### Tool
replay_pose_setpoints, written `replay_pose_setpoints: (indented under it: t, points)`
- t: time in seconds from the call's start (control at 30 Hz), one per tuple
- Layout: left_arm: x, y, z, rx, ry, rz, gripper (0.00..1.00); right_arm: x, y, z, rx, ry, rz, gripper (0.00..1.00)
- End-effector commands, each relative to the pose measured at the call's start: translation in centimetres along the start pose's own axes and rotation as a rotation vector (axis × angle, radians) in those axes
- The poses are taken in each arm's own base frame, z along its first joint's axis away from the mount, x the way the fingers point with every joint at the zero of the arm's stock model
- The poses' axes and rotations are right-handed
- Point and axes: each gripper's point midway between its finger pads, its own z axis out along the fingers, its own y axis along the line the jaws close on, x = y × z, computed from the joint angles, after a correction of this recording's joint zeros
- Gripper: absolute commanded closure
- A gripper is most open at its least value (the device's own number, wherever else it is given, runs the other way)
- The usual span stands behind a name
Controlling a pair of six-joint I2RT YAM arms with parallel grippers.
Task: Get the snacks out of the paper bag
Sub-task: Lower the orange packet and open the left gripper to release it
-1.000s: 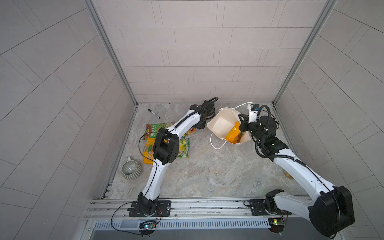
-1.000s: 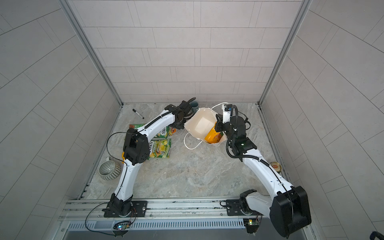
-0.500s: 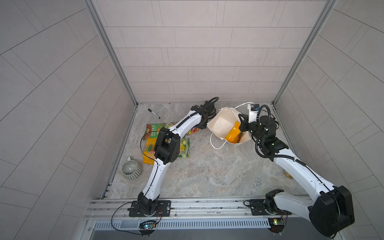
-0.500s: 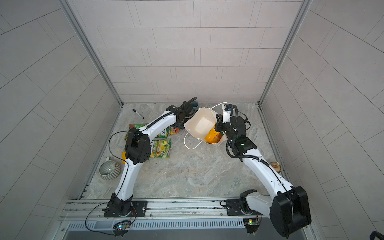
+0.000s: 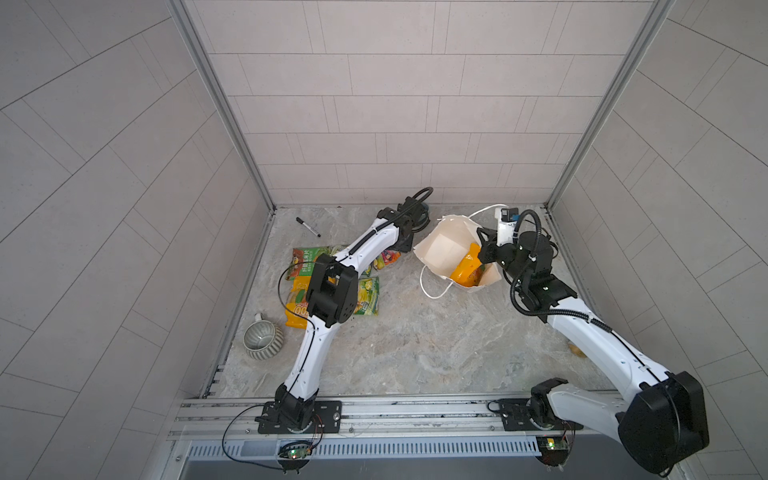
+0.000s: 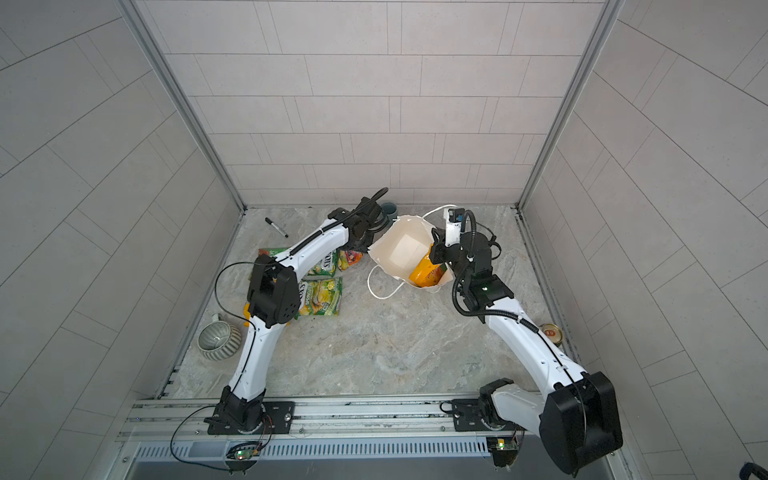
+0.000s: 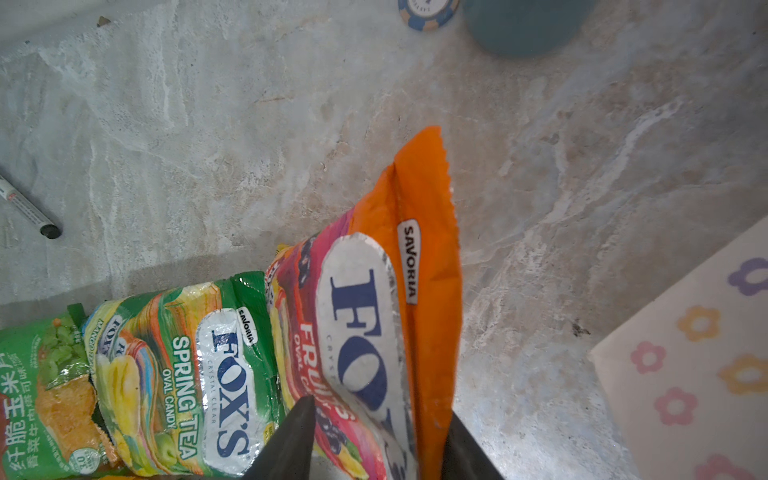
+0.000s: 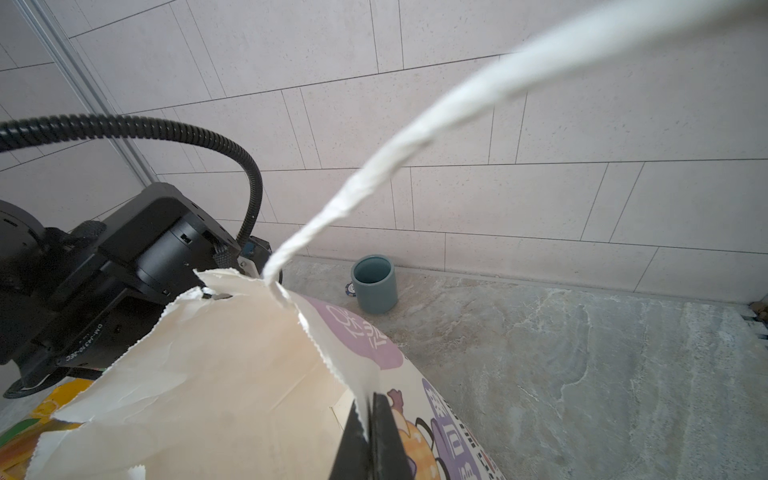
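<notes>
The white paper bag (image 5: 440, 249) (image 6: 399, 249) lies tilted with its mouth open, and an orange-yellow snack packet (image 5: 467, 266) is inside. My right gripper (image 8: 368, 401) is shut on the bag's rim. Several snacks lie on the table to the left: a green packet (image 5: 307, 262), a yellow-green one (image 5: 368, 295) and a green FOX'S Spring Tea packet (image 7: 216, 374). My left gripper (image 7: 379, 407) is beside the bag, its jaws closed on a red-orange FOX'S packet (image 7: 374, 291) that it holds up.
A black marker (image 5: 308, 227) lies at the back left. A ribbed mug (image 5: 262, 341) stands at the front left. A grey-blue cup (image 8: 374, 289) and a poker chip (image 7: 428, 12) sit by the back wall. A small tin (image 6: 552, 332) is at the right edge.
My left gripper's jaws have closed on the red-orange packet. The right gripper and the bag have stayed where they were.
</notes>
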Motion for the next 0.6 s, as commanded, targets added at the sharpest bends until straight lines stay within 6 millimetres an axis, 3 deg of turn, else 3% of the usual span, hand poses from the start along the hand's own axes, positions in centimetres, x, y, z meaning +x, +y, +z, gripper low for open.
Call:
replay_pose_setpoints:
  t: [0.0,0.27,0.4,0.5,0.57]
  points:
    - [-0.9,0.5,-1.2,0.008,-0.016,0.003,0.46,-1.1,0.1,-0.5,-0.004,-0.03,0.009,1.0]
    - [-2.8,1.8,-8.1,0.08,-0.152,-0.024,0.44,-1.3,0.5,-0.4,-0.023,-0.022,0.006,1.0]
    - [-3.8,3.9,-13.5,0.101,-0.308,-0.061,0.44,-1.7,0.8,-0.5,-0.035,-0.011,-0.013,1.0]
    - [-4.7,5.5,-18.7,0.158,-0.526,-0.106,0.44,-1.6,1.3,-0.3,-0.059,0.006,-0.011,1.0]
    - [-4.5,6.5,-21.6,0.2,-0.645,-0.141,0.33,-1.4,1.5,-0.1,-0.065,0.017,-0.012,1.0]
